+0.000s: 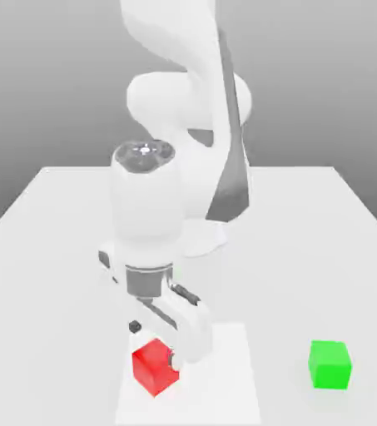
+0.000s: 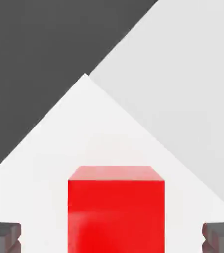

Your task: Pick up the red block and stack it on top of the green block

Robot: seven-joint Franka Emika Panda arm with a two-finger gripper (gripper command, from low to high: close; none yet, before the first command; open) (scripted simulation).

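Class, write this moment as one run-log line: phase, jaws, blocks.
phase: pre-grasp | gripper: jaws open, either side of red block, not touching | green block: apart on table, nothing stacked

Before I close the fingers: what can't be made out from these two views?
- Exterior view: the hand covers part of the red block and the gripper tips.
- Hand view: block's lower part is cut by the frame edge; finger contact unclear.
- Hand view: green block is out of frame.
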